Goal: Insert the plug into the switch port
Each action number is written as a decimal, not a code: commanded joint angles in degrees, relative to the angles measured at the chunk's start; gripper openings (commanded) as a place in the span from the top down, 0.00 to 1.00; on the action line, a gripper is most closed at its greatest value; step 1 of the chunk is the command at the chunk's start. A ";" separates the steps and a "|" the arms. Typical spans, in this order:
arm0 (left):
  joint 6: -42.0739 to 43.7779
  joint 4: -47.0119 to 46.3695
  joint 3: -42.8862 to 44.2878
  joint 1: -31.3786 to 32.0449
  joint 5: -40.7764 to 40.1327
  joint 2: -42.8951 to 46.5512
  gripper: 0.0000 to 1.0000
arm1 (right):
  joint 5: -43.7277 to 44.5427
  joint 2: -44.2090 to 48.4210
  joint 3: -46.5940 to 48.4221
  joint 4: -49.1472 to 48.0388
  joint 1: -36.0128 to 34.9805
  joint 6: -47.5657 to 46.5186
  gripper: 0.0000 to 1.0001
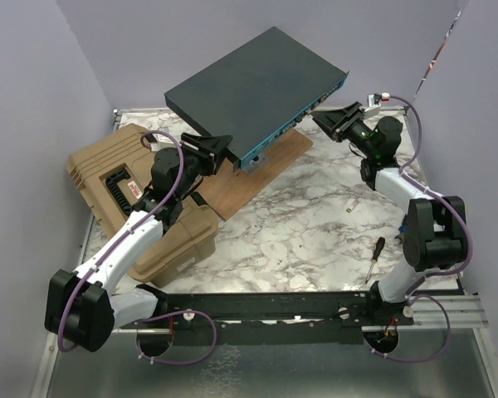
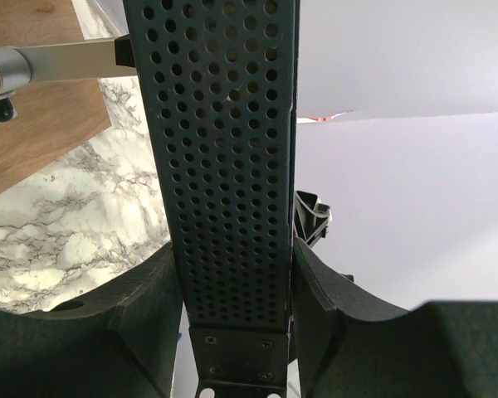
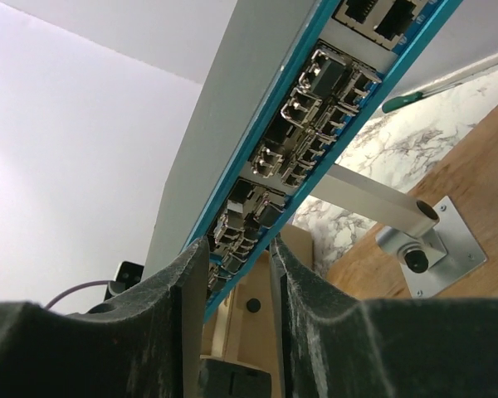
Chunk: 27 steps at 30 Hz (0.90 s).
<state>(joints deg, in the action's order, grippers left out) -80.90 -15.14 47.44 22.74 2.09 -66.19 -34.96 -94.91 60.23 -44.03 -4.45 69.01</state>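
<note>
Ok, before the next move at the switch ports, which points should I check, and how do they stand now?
1. Left gripper clamps the switch by its perforated side: ok.
2. Right gripper faces the port row: ok.
3. Plug in that gripper: cannot tell.
4. Port ahead free: cannot tell; several hold latched modules.
5. Marble table free of loose parts: not ok; a small piece and a screwdriver lie there.

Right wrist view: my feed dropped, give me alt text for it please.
The switch, teal front face lined with ports, runs diagonally from upper right down between the two dark fingers of the right gripper; whether they pinch it is unclear. Behind stand a metal post on a wooden board, the marble table and a green-handled screwdriver.
</note>
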 commanded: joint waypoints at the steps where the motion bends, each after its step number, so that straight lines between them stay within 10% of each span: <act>1: 3.21 6.24 -1.65 -0.90 -1.65 4.21 1.00 | 0.16 -1.90 0.60 -3.64 -0.77 1.83 0.62; 20: 3.21 6.01 -1.78 -0.95 -1.70 4.32 1.00 | 0.03 -6.63 2.45 -11.52 -1.68 6.95 0.69; 27: 3.12 6.06 -1.82 -0.95 -1.69 4.41 1.00 | -0.49 -7.26 3.79 -11.44 -1.70 6.52 0.85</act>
<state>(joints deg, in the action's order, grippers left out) -80.73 -15.05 47.33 22.72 2.07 -65.93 -36.01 -101.14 61.58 -54.72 -5.69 76.49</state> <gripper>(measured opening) 0.492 0.179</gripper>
